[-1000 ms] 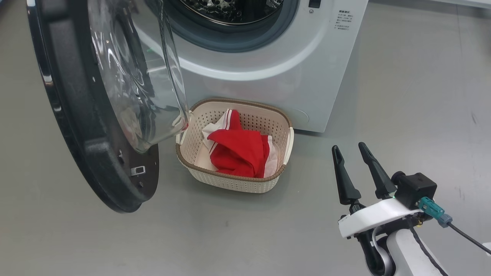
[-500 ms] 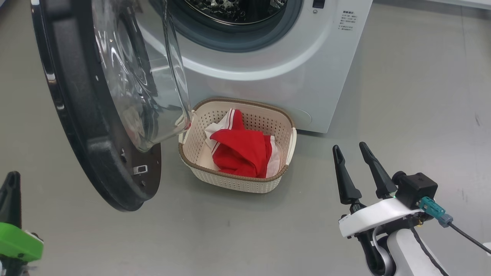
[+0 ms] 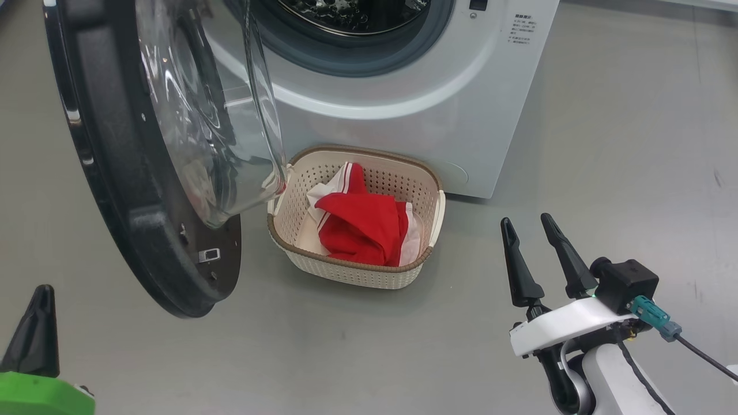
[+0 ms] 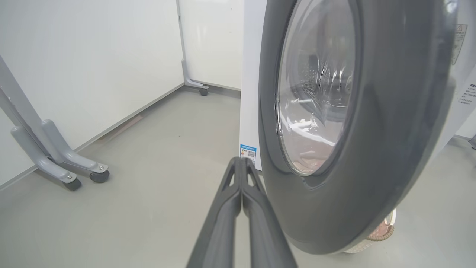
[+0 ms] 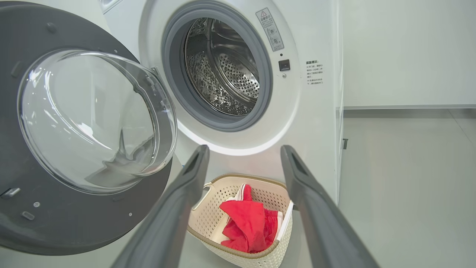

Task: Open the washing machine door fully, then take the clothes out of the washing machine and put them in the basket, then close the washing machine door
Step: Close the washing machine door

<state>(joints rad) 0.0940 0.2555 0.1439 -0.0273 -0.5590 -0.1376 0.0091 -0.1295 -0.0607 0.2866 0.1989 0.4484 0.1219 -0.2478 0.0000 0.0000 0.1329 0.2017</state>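
Head view: left gripper [image 3: 43, 291] near door [image 3: 109, 173] edge.

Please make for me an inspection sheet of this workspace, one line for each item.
Surface: grey floor, few small dark marks.
Job's things: washing machine door stands open; washing machine drum shows nothing in its visible part; clothes lie in the basket, on the floor before the machine.
Clutter: nothing seen.
Grippers: left gripper fingers shut, holding nothing, near the door's outer rim; right gripper fingers open, holding nothing.
Cables: black cable with teal plug at the right wrist.
Surroundings: white walls, grey wheeled stand.
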